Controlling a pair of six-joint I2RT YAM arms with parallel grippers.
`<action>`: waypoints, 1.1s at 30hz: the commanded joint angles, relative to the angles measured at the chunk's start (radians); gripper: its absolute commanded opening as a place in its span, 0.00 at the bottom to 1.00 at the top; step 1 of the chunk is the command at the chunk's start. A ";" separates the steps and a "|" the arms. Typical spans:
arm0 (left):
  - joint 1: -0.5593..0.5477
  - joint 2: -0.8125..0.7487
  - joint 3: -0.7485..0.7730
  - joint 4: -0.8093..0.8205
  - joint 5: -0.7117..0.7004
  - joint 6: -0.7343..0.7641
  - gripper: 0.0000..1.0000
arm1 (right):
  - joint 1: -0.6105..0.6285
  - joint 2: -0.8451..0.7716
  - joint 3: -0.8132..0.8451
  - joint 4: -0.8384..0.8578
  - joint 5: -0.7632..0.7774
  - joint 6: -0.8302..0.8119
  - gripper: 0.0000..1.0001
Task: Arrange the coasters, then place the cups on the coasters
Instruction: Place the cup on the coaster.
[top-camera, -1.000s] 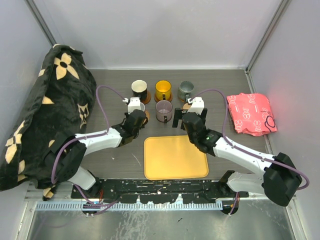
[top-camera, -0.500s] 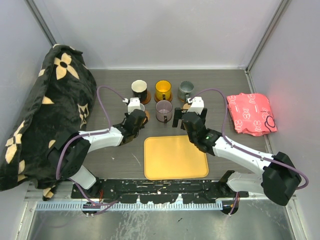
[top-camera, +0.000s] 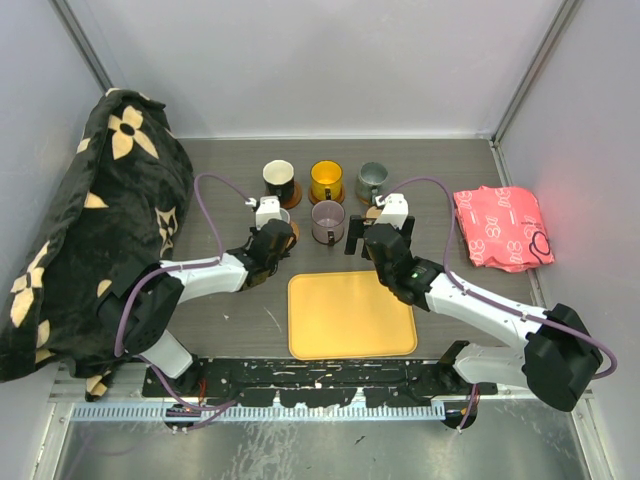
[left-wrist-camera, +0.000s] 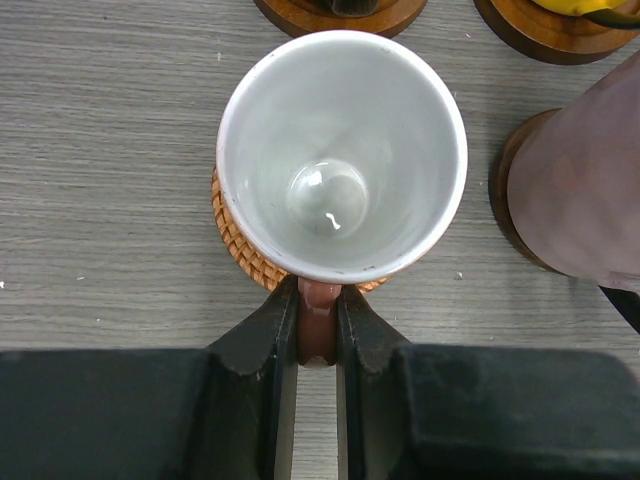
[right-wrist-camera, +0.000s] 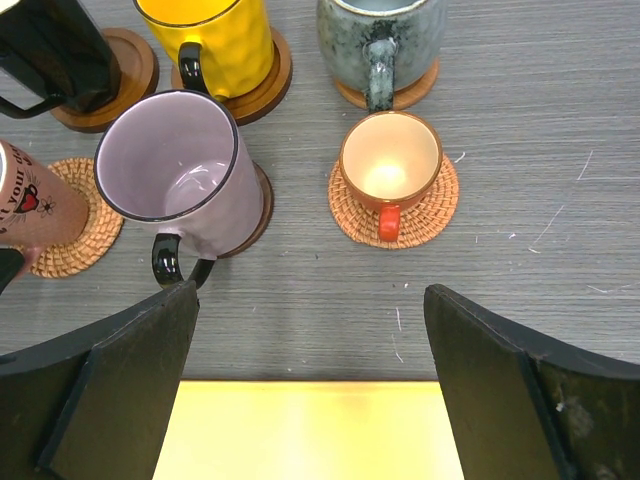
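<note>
My left gripper (left-wrist-camera: 318, 322) is shut on the reddish handle of the white cup (left-wrist-camera: 340, 150). That cup stands upright over a woven coaster (left-wrist-camera: 236, 243); I cannot tell whether they touch. My right gripper (right-wrist-camera: 310, 300) hangs open and empty, just in front of the small brown cup (right-wrist-camera: 390, 165) on its woven coaster (right-wrist-camera: 438, 205). The purple-grey cup (right-wrist-camera: 180, 170) sits on a dark coaster (right-wrist-camera: 262, 200). Behind them, the black-and-cream cup (top-camera: 279, 178), orange-yellow cup (top-camera: 326, 180) and grey-green cup (top-camera: 371, 180) each stand on a wooden coaster.
A square yellow tray (top-camera: 350, 315) lies between the arms, close in front of the cups. A black flowered cloth (top-camera: 100, 230) is heaped along the left side. A red patterned cloth (top-camera: 500, 228) lies at the right.
</note>
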 joint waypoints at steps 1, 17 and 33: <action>0.007 0.000 0.028 0.039 -0.026 -0.024 0.00 | -0.004 -0.006 0.040 0.023 0.004 0.017 1.00; 0.008 -0.016 0.035 -0.008 -0.042 -0.045 0.34 | -0.004 -0.005 0.040 0.022 0.001 0.020 1.00; 0.006 -0.094 0.030 -0.059 -0.036 -0.048 0.57 | -0.005 -0.005 0.038 0.022 0.006 0.022 1.00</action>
